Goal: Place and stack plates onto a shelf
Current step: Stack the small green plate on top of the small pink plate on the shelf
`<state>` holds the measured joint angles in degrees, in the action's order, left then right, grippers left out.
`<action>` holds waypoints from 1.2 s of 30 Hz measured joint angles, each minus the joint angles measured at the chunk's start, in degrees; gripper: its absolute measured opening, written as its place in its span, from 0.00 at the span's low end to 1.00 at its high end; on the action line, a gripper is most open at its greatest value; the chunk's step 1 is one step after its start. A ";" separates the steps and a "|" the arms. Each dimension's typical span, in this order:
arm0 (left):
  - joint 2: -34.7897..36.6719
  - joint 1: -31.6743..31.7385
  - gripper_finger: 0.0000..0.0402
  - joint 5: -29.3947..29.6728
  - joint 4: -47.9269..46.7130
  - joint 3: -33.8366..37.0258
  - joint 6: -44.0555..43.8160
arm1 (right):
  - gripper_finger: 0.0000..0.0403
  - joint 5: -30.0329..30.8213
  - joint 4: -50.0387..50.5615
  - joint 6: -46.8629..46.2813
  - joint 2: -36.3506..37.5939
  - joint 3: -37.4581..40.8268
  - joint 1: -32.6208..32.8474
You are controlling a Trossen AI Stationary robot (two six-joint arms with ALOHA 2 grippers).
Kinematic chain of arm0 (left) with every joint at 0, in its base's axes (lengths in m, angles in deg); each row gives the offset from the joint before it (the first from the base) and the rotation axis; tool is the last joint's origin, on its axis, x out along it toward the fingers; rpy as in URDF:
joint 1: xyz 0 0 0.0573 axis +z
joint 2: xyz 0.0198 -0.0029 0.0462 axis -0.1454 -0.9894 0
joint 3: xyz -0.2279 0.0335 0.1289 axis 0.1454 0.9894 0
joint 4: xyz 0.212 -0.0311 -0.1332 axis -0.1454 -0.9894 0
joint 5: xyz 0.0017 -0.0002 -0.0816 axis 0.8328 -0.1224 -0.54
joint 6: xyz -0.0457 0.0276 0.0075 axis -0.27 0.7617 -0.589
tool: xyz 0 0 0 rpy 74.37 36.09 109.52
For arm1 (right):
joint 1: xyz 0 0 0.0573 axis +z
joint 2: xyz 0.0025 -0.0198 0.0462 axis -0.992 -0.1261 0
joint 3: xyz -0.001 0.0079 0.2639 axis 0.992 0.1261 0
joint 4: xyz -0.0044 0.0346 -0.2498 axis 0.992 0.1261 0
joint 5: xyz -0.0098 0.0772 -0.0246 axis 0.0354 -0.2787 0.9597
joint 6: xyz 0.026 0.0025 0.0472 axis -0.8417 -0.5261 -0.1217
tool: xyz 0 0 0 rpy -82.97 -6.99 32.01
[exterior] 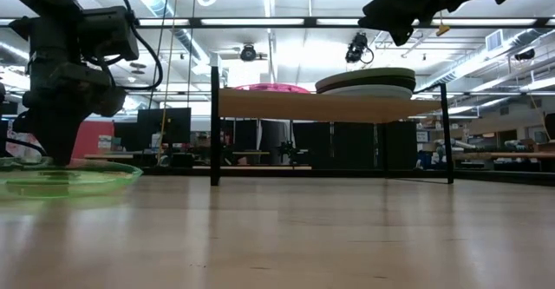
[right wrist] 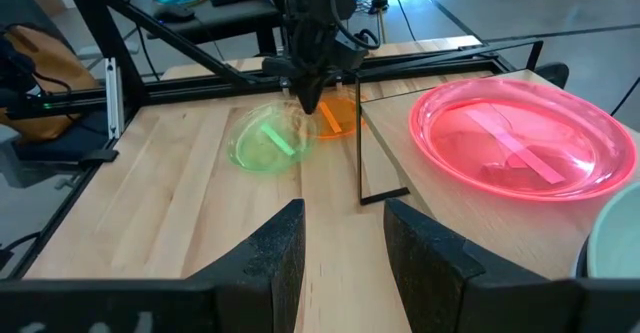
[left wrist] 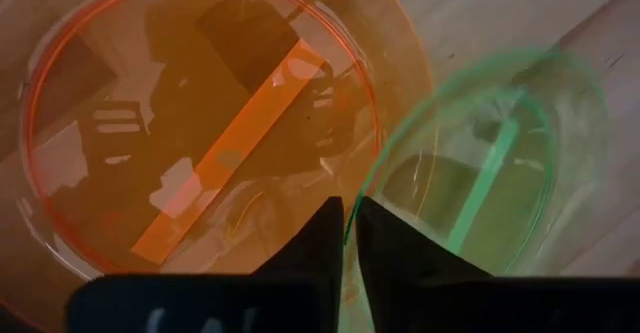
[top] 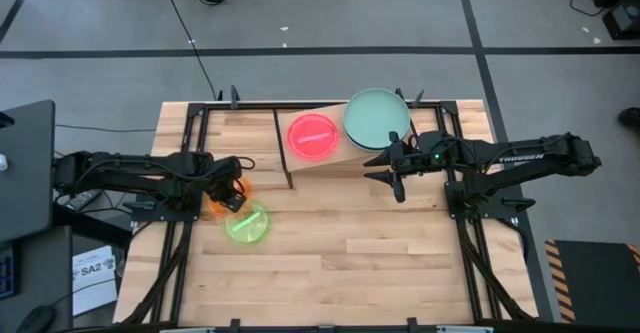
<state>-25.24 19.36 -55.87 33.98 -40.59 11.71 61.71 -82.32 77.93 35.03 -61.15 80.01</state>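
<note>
An orange plate [left wrist: 200, 123] and a neon-green plate [left wrist: 480, 173] lie side by side on the table's left part, their rims overlapping. My left gripper [left wrist: 348, 223] points down at that overlap, its fingers nearly shut. On the shelf [top: 340, 163] rest a pink plate [top: 313, 136] and a larger mint-green plate [top: 377, 118]. My right gripper [top: 388, 168] hovers open at the shelf's near right side, above the table, holding nothing. My left gripper comes from above, slanting down, and pinches the green plate's rim [left wrist: 345, 248] on the side toward the orange plate. One finger [left wrist: 322, 235] stands inside the orange plate, the other [left wrist: 385, 235] over the green one. Whether the orange rim is caught too, I cannot tell. Both plates lie on the table.
The shelf stands on thin black legs [exterior: 214, 124] at the table's far middle. A black frame rail [top: 185, 173] runs along the table's left side beside my left arm. Bare wooden tabletop [top: 350, 263] stretches across the near half.
</note>
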 joint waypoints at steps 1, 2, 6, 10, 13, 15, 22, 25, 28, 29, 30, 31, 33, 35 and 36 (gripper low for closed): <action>0.00 0.00 0.07 -0.04 0.01 0.00 0.00 | 0.36 0.00 0.00 0.00 0.00 0.00 0.00; 0.00 0.00 0.05 -0.05 0.03 0.00 0.00 | 0.36 -0.01 0.01 0.00 0.00 0.00 0.00; 0.00 0.00 0.02 -0.03 0.03 0.00 -0.02 | 0.36 -0.01 0.00 0.00 0.00 0.00 0.00; 0.00 0.01 0.02 -0.08 0.06 0.00 0.00 | 0.36 0.01 0.00 0.00 0.00 0.00 0.00; 0.00 0.00 0.02 -1.38 0.73 0.00 0.04 | 0.36 -0.01 0.00 0.00 0.00 0.00 0.00; 0.00 0.00 0.02 -2.67 1.89 0.00 0.04 | 0.36 0.00 0.02 0.00 0.00 0.00 0.00; 0.00 0.01 0.01 -5.98 11.71 0.00 -0.04 | 0.36 0.00 0.01 -0.94 0.00 0.00 0.00; 0.00 0.00 0.01 -6.06 18.31 0.00 -0.81 | 0.36 -0.01 0.07 -3.01 0.00 0.00 0.00; 0.00 0.00 0.01 -6.05 25.83 0.00 -1.56 | 0.36 -0.01 0.04 -4.21 0.00 0.00 0.00; 0.00 0.00 0.01 -6.05 28.23 -0.01 -1.60 | 0.36 -0.01 0.04 -4.52 0.00 0.00 0.00; 0.00 0.00 0.01 -6.03 30.70 -0.02 -1.85 | 0.36 0.00 0.03 -4.71 0.00 0.00 0.00; 0.00 0.02 0.01 -5.97 33.01 -0.02 -2.19 | 0.36 -0.01 0.01 -4.74 0.00 0.00 0.00; 0.00 0.00 0.01 -5.95 37.57 -0.02 -3.07 | 0.36 0.00 -0.07 -4.75 0.00 0.00 0.00; 0.00 0.00 0.01 -5.93 42.07 -0.02 -3.33 | 0.36 0.01 -0.07 -4.76 0.00 0.00 0.00; 0.00 0.00 0.01 -5.91 44.34 -0.02 -3.45 | 0.36 0.09 -0.09 -4.76 0.00 -0.02 0.00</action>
<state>-25.24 19.36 -61.78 78.32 -40.62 8.26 61.80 -82.40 73.17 35.03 -61.17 80.01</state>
